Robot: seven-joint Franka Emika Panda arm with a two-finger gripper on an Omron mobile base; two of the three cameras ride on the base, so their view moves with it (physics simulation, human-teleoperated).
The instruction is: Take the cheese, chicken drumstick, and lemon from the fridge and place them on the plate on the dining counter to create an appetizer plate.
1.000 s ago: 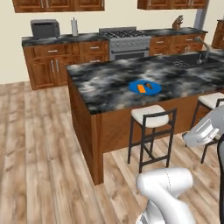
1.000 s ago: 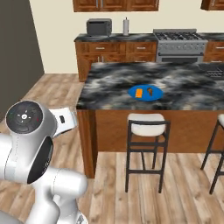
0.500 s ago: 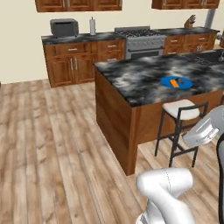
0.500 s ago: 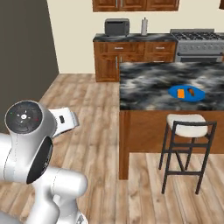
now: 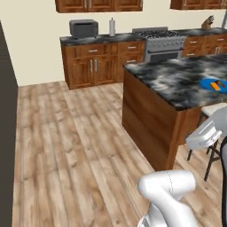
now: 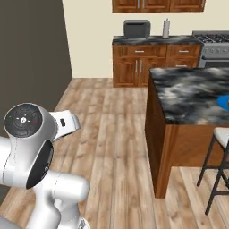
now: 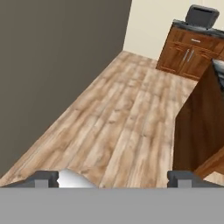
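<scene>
The dining counter [image 5: 177,82] [image 6: 190,96] with its marbled top fills the right of both base views. On it lies the blue plate [image 5: 208,82] [image 6: 224,102], cut off by the frame edge, with the orange cheese [image 5: 215,86] on it. I cannot make out the chicken drumstick or the lemon. The side wall shows as a tall dark grey face on the left. My gripper [image 7: 113,179] hangs over the wooden floor, open wide with nothing between its fingertips [image 7: 43,178], pointing toward the stretch between the wall and the island.
A stool [image 6: 217,156] [image 5: 212,113] stands against the island's near side. Along the back wall run wooden cabinets [image 5: 95,64] carrying a toaster [image 5: 83,28] [image 6: 136,27], with a stove [image 5: 162,42] beside them. Wooden floor [image 5: 80,146] stretches between the side wall and the island.
The whole picture has slid to the right as the base turned left: the island and plate moved to the right edge and the side wall's grey face came into the left base view. The gripper stayed open.
</scene>
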